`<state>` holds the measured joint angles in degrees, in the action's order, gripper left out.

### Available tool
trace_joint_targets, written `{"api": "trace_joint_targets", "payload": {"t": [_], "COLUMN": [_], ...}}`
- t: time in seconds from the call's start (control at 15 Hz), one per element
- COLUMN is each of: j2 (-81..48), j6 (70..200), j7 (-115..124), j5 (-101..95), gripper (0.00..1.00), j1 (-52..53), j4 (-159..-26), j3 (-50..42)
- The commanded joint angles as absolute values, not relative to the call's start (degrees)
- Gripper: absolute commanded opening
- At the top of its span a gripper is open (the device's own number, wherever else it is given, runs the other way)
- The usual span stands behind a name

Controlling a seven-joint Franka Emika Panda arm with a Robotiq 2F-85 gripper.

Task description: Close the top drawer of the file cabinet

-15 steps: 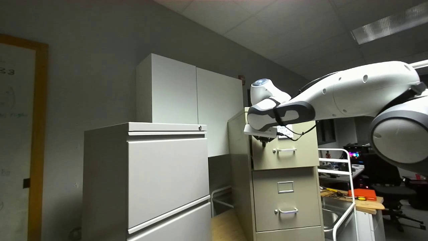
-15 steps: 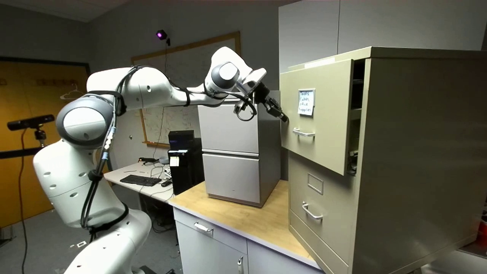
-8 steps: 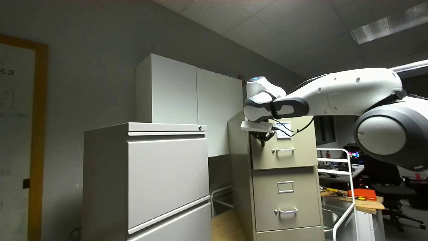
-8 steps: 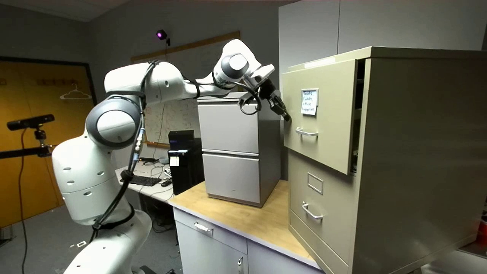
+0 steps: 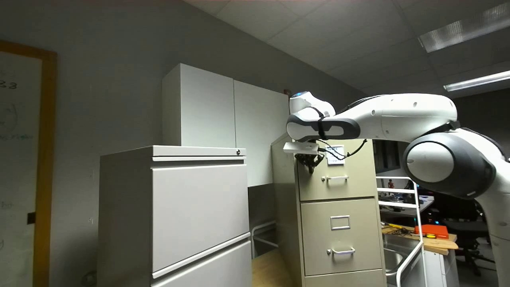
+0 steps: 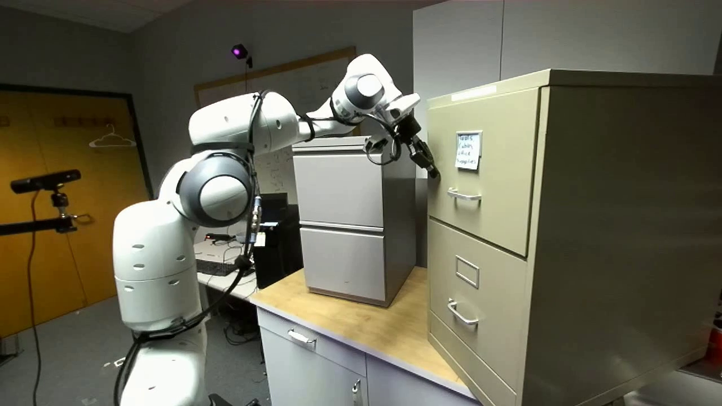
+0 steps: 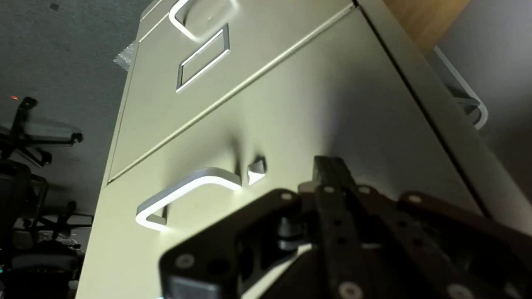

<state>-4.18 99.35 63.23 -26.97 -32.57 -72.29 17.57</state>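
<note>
The file cabinet shows its beige side in both exterior views point(image 5: 283, 215) point(image 6: 615, 225). Its top drawer point(image 5: 360, 169) point(image 6: 505, 175) sits about flush with the lower drawer front, with a thin dark seam at its side. The drawer has a metal handle point(image 6: 464, 195) and a paper label point(image 6: 467, 151). In the wrist view the top drawer front point(image 7: 286, 112) fills the middle. My gripper point(image 5: 311, 170) point(image 6: 433, 172) point(image 7: 332, 162) is shut and empty, its fingertips at the drawer front beside the lock and handle. They appear to touch it; exact contact is hard to see.
The lower drawer's handle point(image 6: 462, 313) sticks out below. A pale grey lateral cabinet point(image 6: 341, 192) stands beside the file cabinet on a wooden counter point(image 6: 338, 321). A white cupboard point(image 5: 207, 111) hangs behind. A white metal rail point(image 5: 416, 191) stands on the far side.
The top drawer has moved inward, and the dark gap at its side has narrowed to a thin seam. My gripper has moved with it toward the cabinet, the arm reaching further forward.
</note>
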Motion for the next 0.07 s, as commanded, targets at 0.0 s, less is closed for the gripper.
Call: {"api": "trace_joint_targets", "payload": {"t": [0.0], "j2": [-14.1], "j6": [102.7], "j7": [60.3], "j5": [-25.1], "gripper": [0.00], "j1": [-21.5], "j4": [-59.2], "j3": [4.0]}}
